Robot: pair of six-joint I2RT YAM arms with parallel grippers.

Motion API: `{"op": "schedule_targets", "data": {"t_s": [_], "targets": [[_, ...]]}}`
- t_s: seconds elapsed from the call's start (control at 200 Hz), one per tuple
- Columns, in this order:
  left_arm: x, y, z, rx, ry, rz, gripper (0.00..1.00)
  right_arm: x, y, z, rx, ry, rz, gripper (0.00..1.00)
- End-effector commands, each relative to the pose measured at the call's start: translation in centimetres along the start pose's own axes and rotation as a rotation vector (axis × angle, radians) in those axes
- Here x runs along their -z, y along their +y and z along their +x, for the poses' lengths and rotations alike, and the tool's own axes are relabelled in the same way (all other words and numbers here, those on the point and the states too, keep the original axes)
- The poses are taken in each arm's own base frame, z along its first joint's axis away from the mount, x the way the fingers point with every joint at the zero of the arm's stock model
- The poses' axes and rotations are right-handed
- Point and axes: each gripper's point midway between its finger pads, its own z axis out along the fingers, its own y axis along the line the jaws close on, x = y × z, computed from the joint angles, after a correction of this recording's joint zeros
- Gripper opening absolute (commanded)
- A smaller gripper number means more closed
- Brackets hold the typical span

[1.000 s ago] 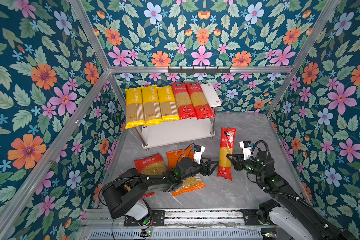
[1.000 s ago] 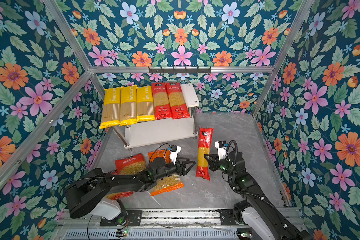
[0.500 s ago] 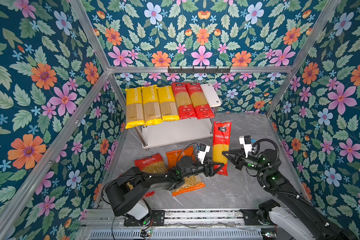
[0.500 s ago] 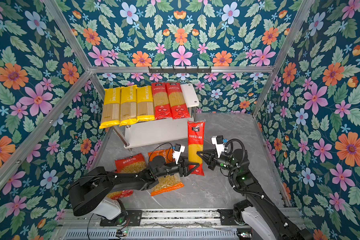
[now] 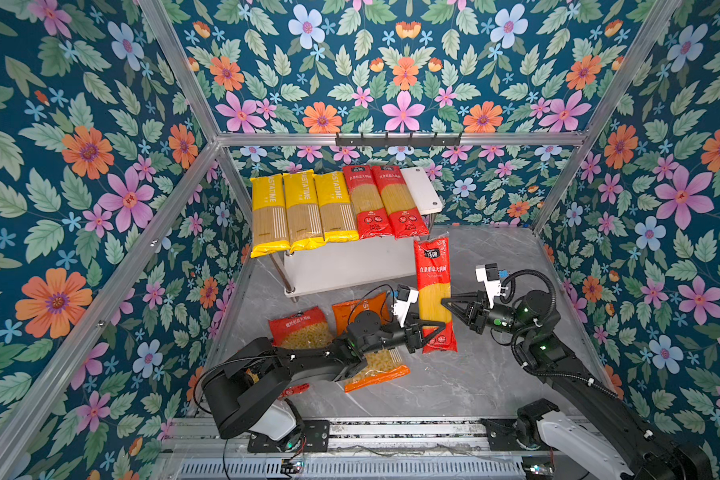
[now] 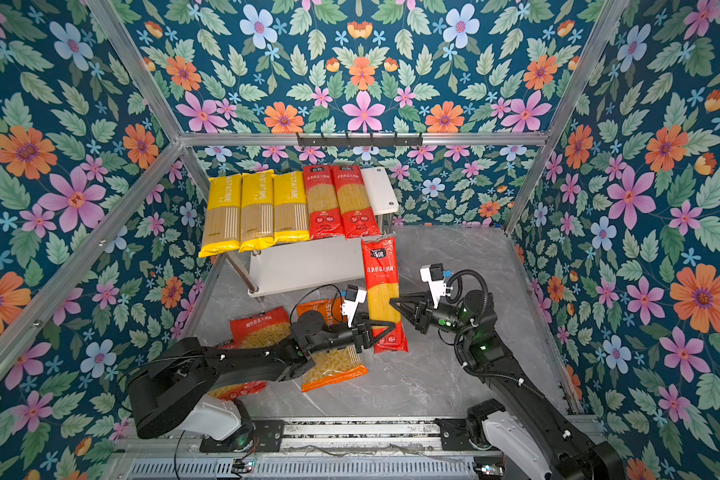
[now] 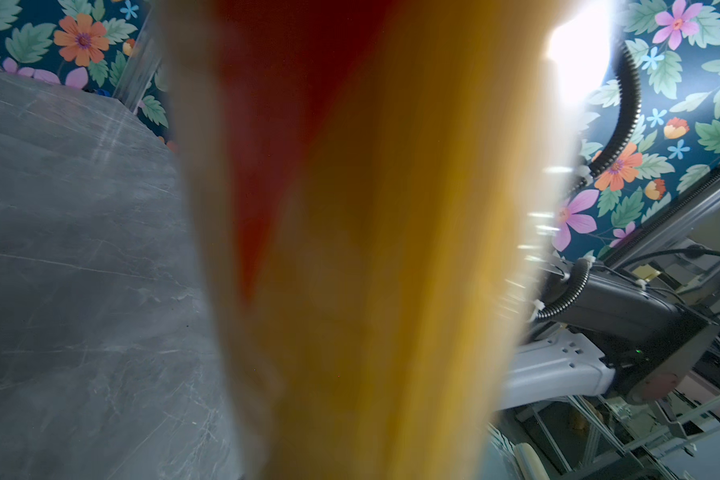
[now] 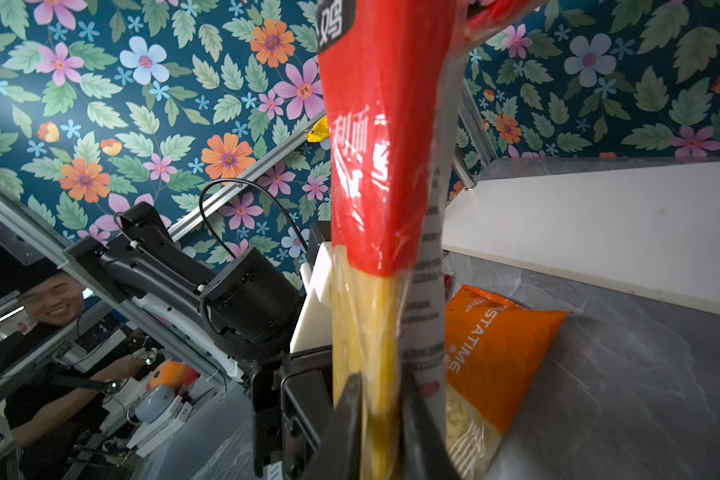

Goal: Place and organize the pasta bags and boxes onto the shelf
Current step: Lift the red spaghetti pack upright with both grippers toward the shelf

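- Clamped in the left gripper (image 5: 431, 330): the lower red end of the long red spaghetti pack (image 5: 432, 286), with one dark finger crossing its front in both top views.
- Standing upright between the two grippers, top end well above both and near the corner of the shelf (image 5: 350, 266) on the right arm's side. Lower end well clear of the grey table (image 5: 474, 382).
- Reaching in from the opposite side with the right gripper (image 5: 447, 303), a little higher on the pack than the left one, at its clear yellow stretch.
- In the right wrist view, fingers (image 8: 346, 419) on either side of the pack's narrow edge; cannot tell whether pressing or loose.
- Filling most of the left wrist view as a red and yellow blur, right up against the lens.
- Behind the left gripper, under that arm's wrist: orange curly-pasta bag (image 5: 375, 368) flat on the table, partly covered.
- Further back beside the same arm: short red bag (image 5: 300, 330), and another red bag (image 5: 296, 390) peeking out under the elbow.
- Beyond both grippers, on the shelf's top board: three long yellow packs (image 5: 302, 208) and two long red packs (image 5: 366, 199) side by side, front ends overhanging the edge.
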Motion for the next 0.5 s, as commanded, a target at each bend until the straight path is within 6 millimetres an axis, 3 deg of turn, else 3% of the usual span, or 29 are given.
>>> {"op": "schedule_targets", "data": {"t_s": [0.0, 0.23, 0.495], "targets": [[-0.3, -1.7, -2.4, -0.042, -0.072, 0.044, 0.22, 0.3, 0.1, -1.0, 0.014, -0.049, 0.025, 0.41], [-1.0, -2.2, -6.6, -0.041, -0.180, -0.017, 0.20, 2.0, -2.0, 0.6, -0.052, -0.109, 0.161, 0.66], [-2.0, -3.3, -11.9, -0.011, -0.316, -0.054, 0.22, 2.5, -2.1, 1.2, -0.147, -0.182, 0.118, 0.69]]}}
